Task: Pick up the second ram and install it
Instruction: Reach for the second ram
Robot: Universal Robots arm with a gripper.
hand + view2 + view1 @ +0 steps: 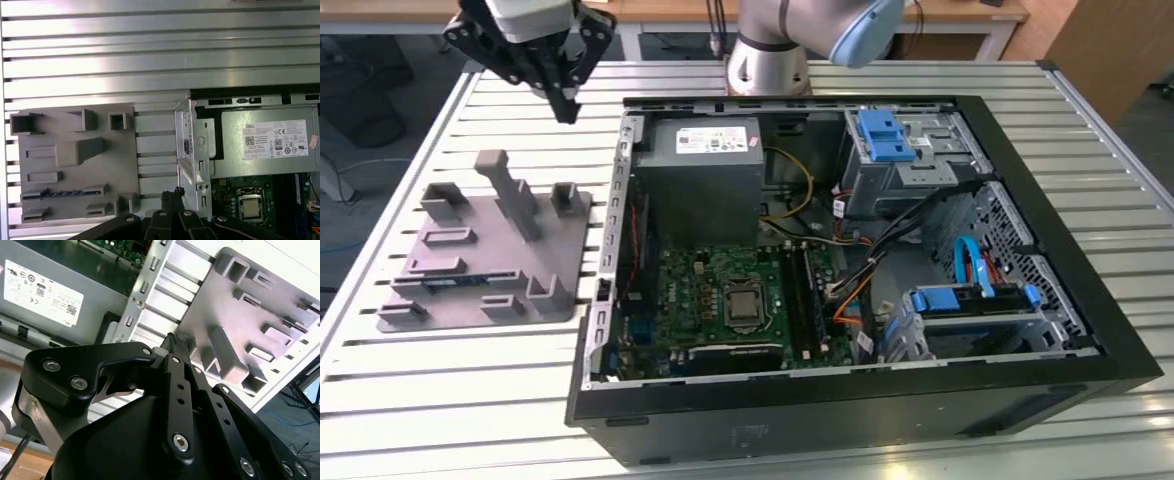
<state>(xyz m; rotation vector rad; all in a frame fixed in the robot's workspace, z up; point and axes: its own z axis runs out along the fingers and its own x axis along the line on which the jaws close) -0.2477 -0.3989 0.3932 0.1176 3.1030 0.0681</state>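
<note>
Pincer (566, 108) clenched on nothing, black fingertips pressed together, above the slatted metal surface (467, 400) beside an open black computer case (1067, 390). We see the second ram (65, 193), slim and bluish, lying slotted in the grey moulded holder (120, 165).

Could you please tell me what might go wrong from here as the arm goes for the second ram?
1. The gripper looks shut and hangs above the table, away from the gray holder. Lowered like that, it could strike the second ram rather than straddle it.
2. The ram lies low in the holder, so the gripper might catch the holder's tall post.
</note>
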